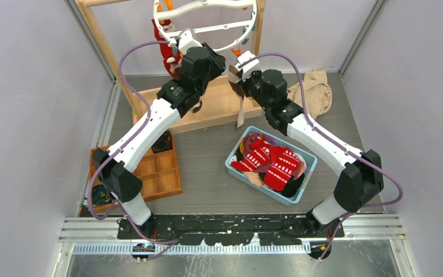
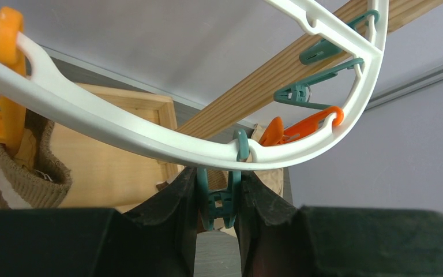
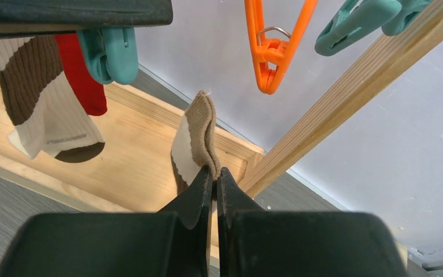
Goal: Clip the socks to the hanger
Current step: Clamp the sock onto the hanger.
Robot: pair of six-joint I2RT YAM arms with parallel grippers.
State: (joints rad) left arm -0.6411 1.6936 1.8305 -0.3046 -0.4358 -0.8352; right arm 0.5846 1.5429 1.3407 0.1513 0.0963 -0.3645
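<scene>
The left gripper [image 2: 218, 176] is squeezing a teal plastic clip [image 2: 220, 205] on the white round plastic hanger [image 2: 121, 130], and the right gripper [image 3: 214, 173] is clenching the tan-and-brown ribbed sock [image 3: 196, 133] below it, looking soft and floppy, best pinched near its edge.

Both arms look alike: the left arm [image 1: 150, 124] and the right arm [image 1: 323, 141] have smooth white link shells between chunky black joint housings, with a tiny green light on the right one. A purple cable [image 1: 124, 57] loops along each, down to a long black base plate [image 1: 231, 229]. A white camera block [image 1: 187, 41] sits at each wrist. The left gripper [image 2: 218, 173] and right gripper [image 3: 215, 173] have matte black, wedge-shaped fingers on broad dark bodies.
</scene>
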